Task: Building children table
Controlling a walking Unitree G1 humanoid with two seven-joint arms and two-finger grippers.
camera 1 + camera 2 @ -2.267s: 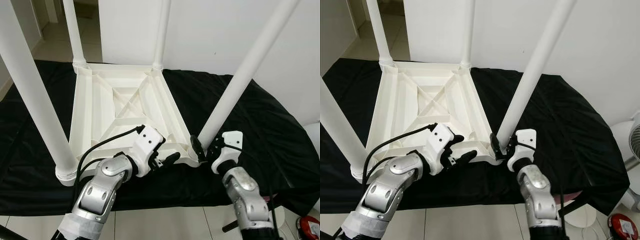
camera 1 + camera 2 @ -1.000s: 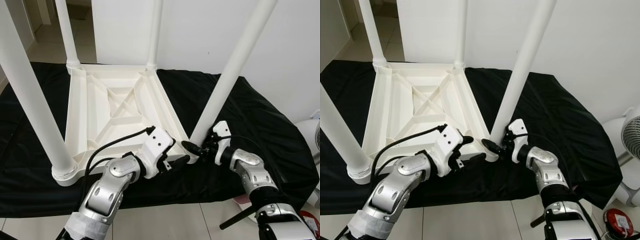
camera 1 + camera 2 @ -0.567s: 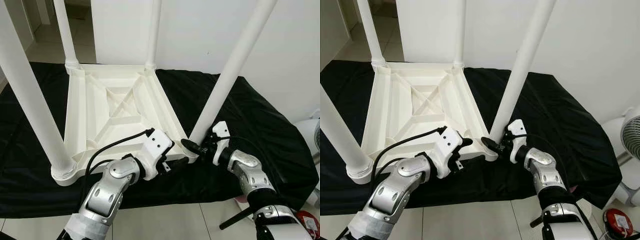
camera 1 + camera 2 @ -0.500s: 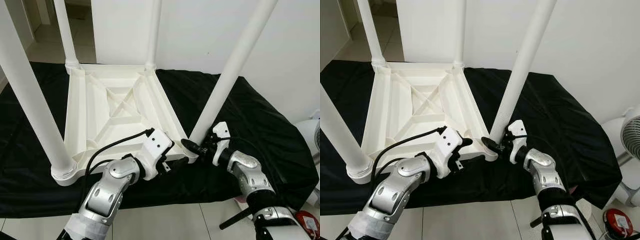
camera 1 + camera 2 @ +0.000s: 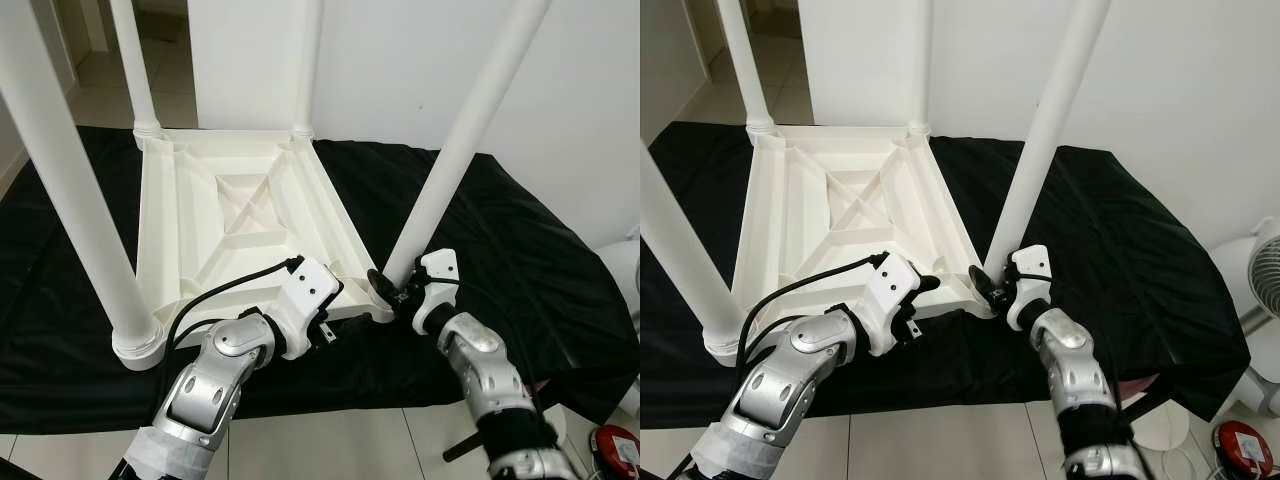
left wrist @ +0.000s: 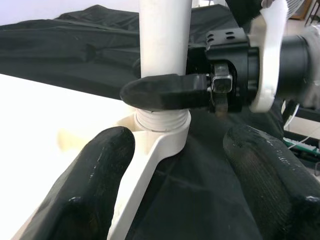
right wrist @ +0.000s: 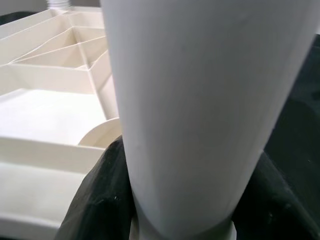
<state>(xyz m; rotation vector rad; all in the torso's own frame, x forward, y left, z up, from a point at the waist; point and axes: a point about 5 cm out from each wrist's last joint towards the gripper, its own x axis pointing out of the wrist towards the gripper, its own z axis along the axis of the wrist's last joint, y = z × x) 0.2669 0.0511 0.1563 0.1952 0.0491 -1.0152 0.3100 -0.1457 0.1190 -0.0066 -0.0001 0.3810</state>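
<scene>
Four upright legs (image 5: pixel 455 160) fence the upturned tabletop's (image 5: pixel 240 225) ribbed, open middle.

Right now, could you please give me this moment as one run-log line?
stage: leg fitting | right gripper: shut on near-right leg at its base | left gripper: open, beside corner socket | tabletop: upside down on black cloth

Black cloth (image 5: pixel 520 250), white fan (image 5: pixel 1252 262), tiled floor (image 5: pixel 90 95).

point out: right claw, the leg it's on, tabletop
right claw (image 5: pixel 392 291), left eye view, fingertips at leg base
table leg (image 5: pixel 455 165), left eye view, mid shaft
tabletop (image 5: pixel 215 215), left eye view, ribbed underside
</scene>
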